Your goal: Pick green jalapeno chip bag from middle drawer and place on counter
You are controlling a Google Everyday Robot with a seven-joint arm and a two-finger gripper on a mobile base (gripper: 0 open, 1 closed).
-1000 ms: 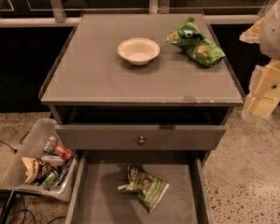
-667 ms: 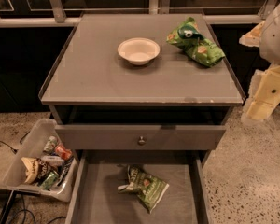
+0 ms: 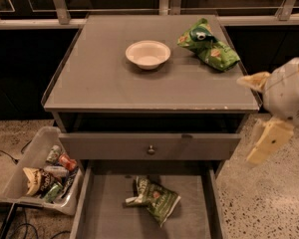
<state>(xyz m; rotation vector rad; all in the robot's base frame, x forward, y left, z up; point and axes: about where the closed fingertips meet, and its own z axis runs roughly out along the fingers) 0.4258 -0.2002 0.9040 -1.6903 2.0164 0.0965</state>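
The green jalapeno chip bag (image 3: 154,198) lies crumpled on the floor of the open middle drawer (image 3: 107,215), near its centre. The counter (image 3: 99,78) is the grey cabinet top above it. My gripper (image 3: 267,139) hangs in the air off the cabinet's right front corner. It is above and to the right of the drawer, well apart from the bag, and holds nothing.
On the counter stand a white bowl (image 3: 148,54) and a brighter green bag (image 3: 208,46) at the back right. A closed drawer front with a round knob (image 3: 150,148) sits above the open drawer. A bin of snacks (image 3: 45,176) stands on the floor at left, with cables beside it.
My gripper has moved down and to the left, closer to the cabinet's right front corner. The bags, bowl and drawer have not moved.
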